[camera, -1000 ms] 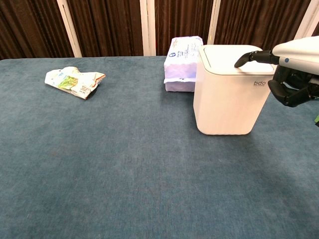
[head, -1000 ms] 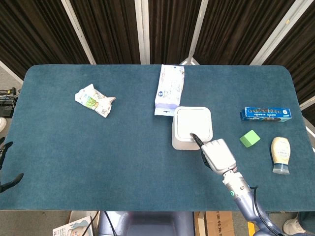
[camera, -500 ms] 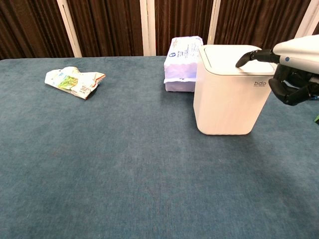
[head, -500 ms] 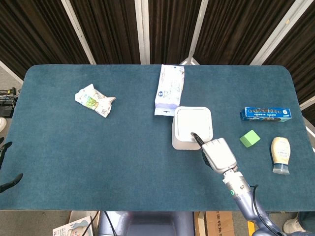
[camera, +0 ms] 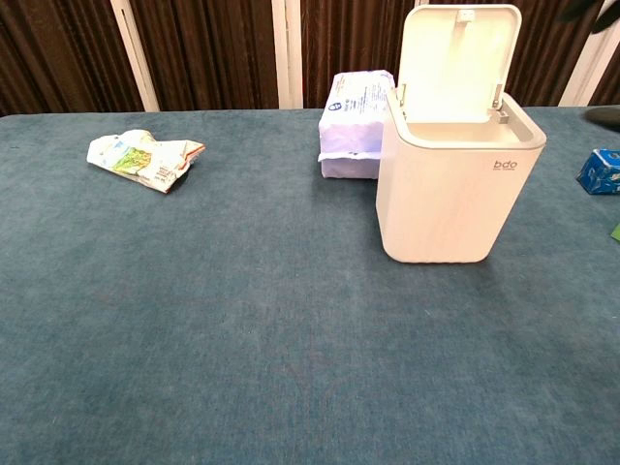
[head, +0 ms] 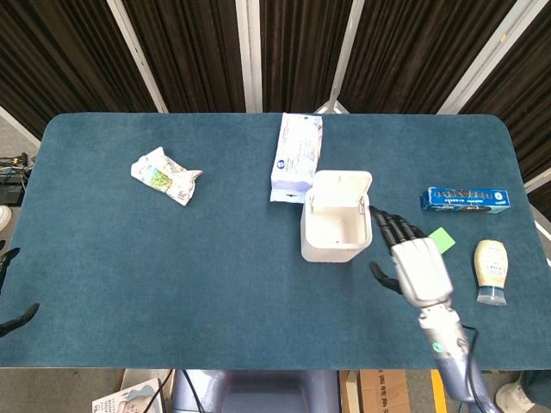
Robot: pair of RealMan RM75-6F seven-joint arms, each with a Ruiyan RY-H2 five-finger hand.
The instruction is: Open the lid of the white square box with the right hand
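Note:
The white square box (head: pixel 336 237) (camera: pixel 450 199) stands mid-table with its lid (head: pixel 341 189) (camera: pixel 457 61) swung up and standing upright at the back, the inside showing hollow. My right hand (head: pixel 413 258) hovers just right of the box, fingers spread and pointing toward the far side, holding nothing and clear of the box. In the chest view only dark fingertips (camera: pixel 603 114) show at the right edge. My left hand (head: pixel 13 317) shows only as dark fingertips at the left edge of the head view, off the table.
A purple-white wipes pack (head: pixel 297 157) lies right behind the box. A crumpled wrapper (head: pixel 164 175) sits at the left. To the right are a blue cookie box (head: pixel 467 199), a green cube (head: pixel 442 238) and a squeeze bottle (head: pixel 491 271).
The lid has sprung from shut to upright. My right hand left the lid's front edge, moved right and up, and spread its fingers.

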